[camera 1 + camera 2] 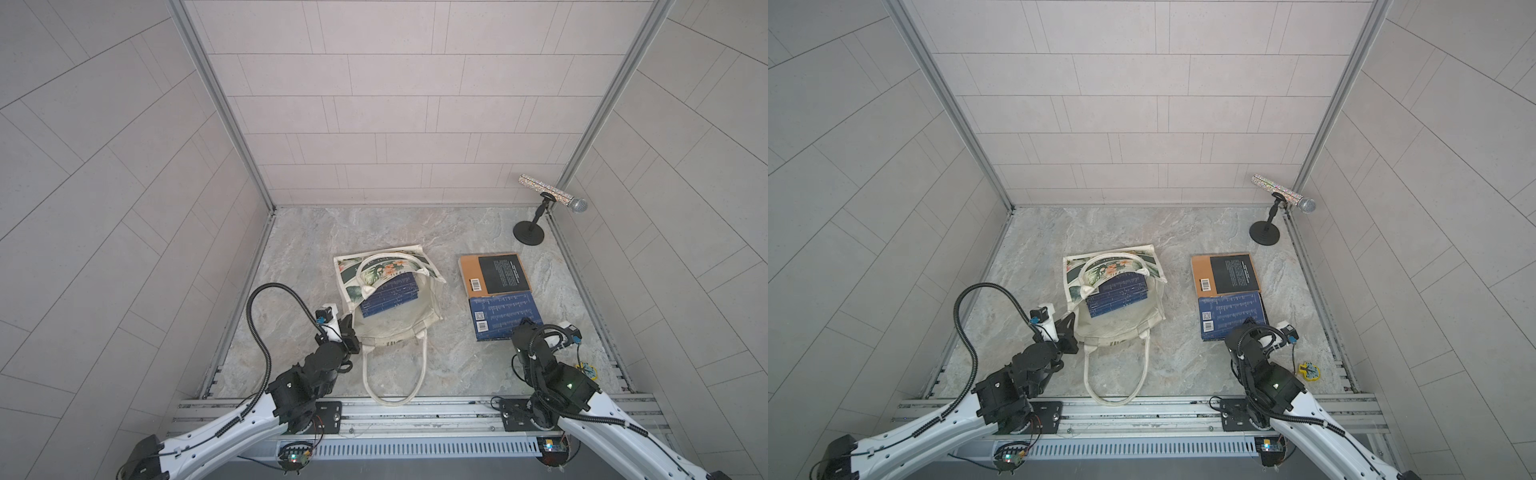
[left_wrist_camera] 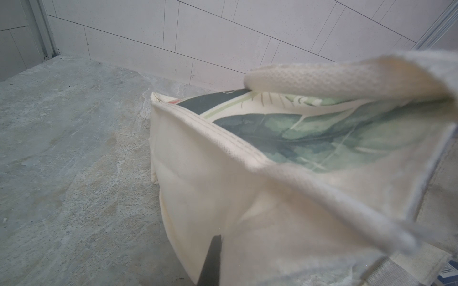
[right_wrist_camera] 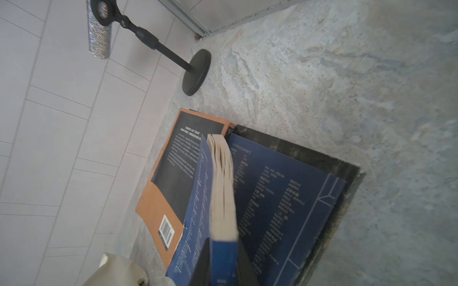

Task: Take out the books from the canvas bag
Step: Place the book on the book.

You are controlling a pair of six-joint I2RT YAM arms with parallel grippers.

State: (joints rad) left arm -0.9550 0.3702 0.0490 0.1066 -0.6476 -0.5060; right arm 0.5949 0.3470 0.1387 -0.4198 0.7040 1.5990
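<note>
The cream canvas bag lies open on the marble floor, showing its leafy print. Navy books lie inside it, partly under a handle. My left gripper is shut on the bag's near left rim. In the left wrist view only one of its fingers shows against the cloth. An orange-brown and black book lies to the right. My right gripper is shut on a navy book just nearer, page edges facing the camera.
A glittery microphone on a black stand is in the far right corner. A small yellow object lies near the right arm's base. The bag's long handle loops toward the front rail. Tiled walls enclose three sides.
</note>
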